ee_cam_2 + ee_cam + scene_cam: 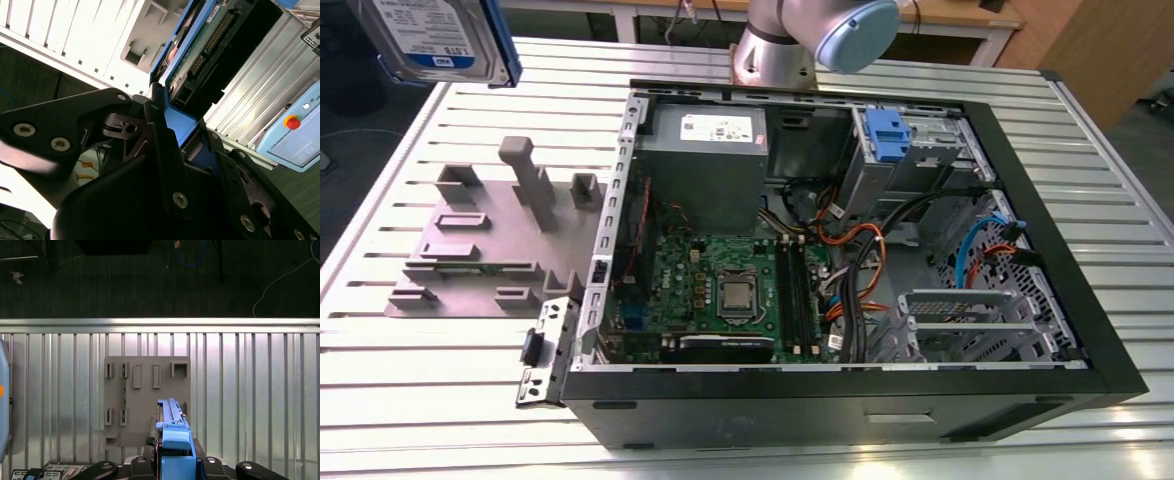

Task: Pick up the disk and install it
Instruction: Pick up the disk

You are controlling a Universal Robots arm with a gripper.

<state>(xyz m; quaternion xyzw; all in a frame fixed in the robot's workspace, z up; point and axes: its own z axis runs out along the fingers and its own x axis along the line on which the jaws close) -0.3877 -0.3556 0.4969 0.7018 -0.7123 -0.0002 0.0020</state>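
The disk [434, 35], a silver drive with a white-and-blue label and a blue bracket along its edge, hangs in the air at the exterior view's top left, above the table's far corner. In the second wrist view my gripper [187, 145] is shut on the disk [210, 45]. Its black fingers [160, 145] clamp the blue bracket, and the drive's green circuit board faces the camera. In the first wrist view the disk [172, 430] shows edge-on, rising from the gripper [175, 467] over the grey holder plate [147, 400].
An open computer case [854, 250] lies on the slatted metal table [1067, 150], with a blue caddy [887, 135] in its upper bay and a grey power supply [707, 150]. The grey holder plate [494, 240] lies beside the case. A pendant with a red button [292, 122] sits nearby.
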